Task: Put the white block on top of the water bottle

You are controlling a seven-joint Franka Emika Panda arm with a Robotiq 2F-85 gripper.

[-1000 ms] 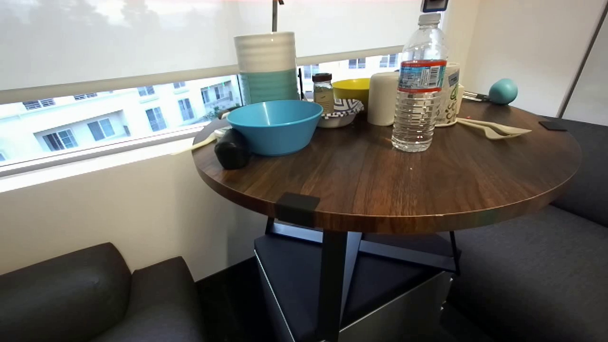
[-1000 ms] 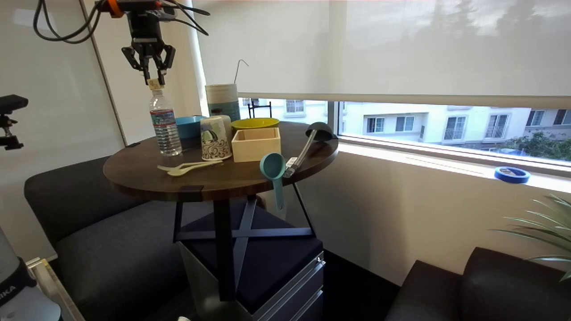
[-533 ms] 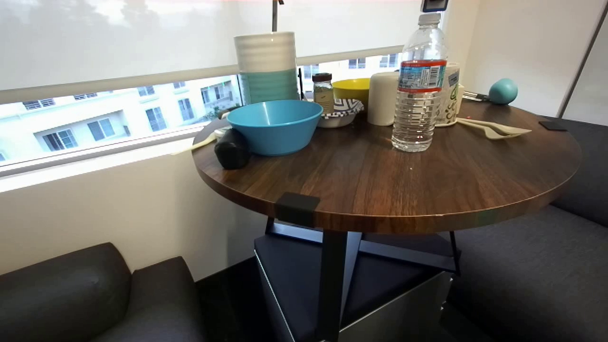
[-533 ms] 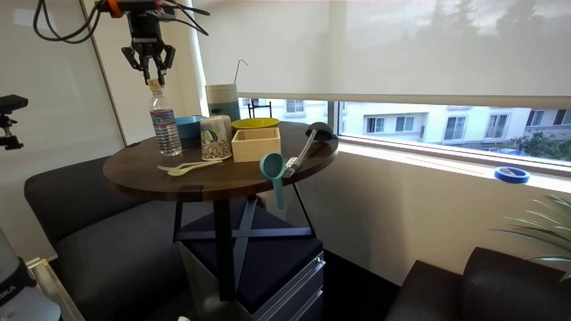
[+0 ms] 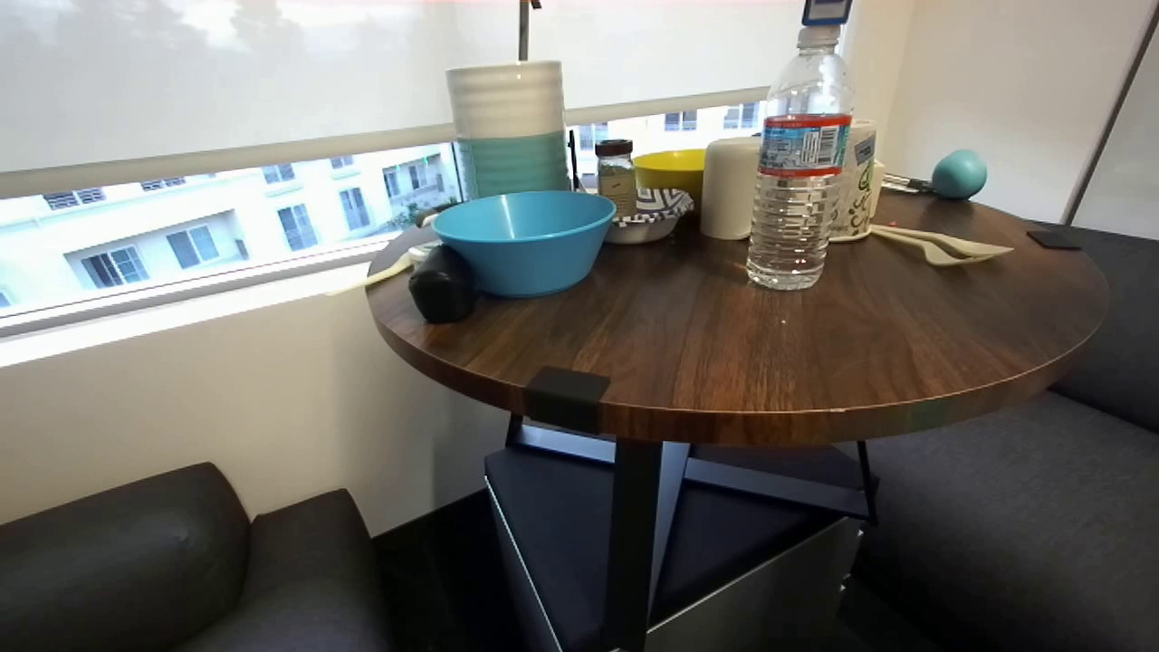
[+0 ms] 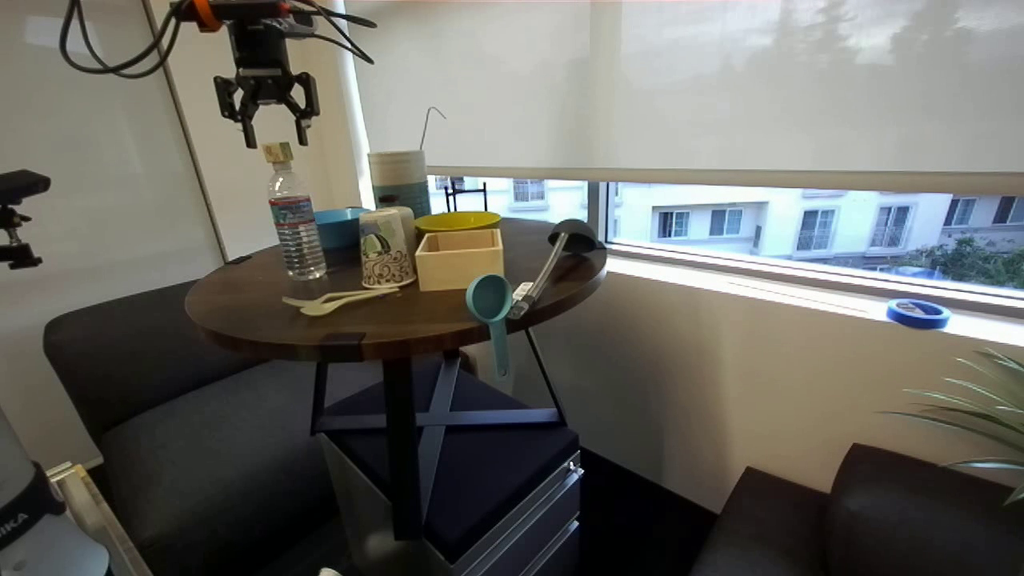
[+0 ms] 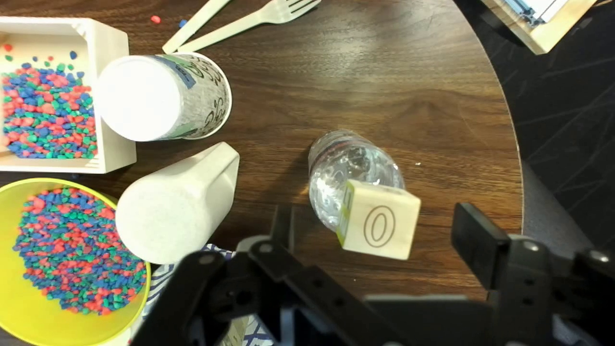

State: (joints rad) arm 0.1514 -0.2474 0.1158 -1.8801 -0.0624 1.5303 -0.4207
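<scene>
The water bottle (image 6: 296, 228), clear with a red-and-blue label, stands upright on the round table in both exterior views. On its cap sits the white block (image 6: 278, 152), a small pale cube; in an exterior view the block (image 5: 826, 11) shows a blue-edged face, cut off by the top edge. From above, the wrist view shows the block's top (image 7: 379, 221) with a ringed "0", the bottle's shoulder (image 7: 353, 168) partly beneath it. My gripper (image 6: 277, 142) stands open just above the cube, one finger to each side, with gaps between the fingers and the block.
Near the bottle stand a paper cup (image 7: 206, 96), a white mug (image 7: 178, 206), a wooden box (image 6: 460, 260) and a yellow bowl (image 7: 72, 269), the last two holding coloured pebbles. A blue bowl (image 5: 525, 244) and pale cutlery (image 6: 340, 300) also lie on the table (image 5: 688, 362).
The gripper's fingers, earlier closed on the block, have spread apart and let it go. The block stays on the bottle's cap; the bottle has not moved.
</scene>
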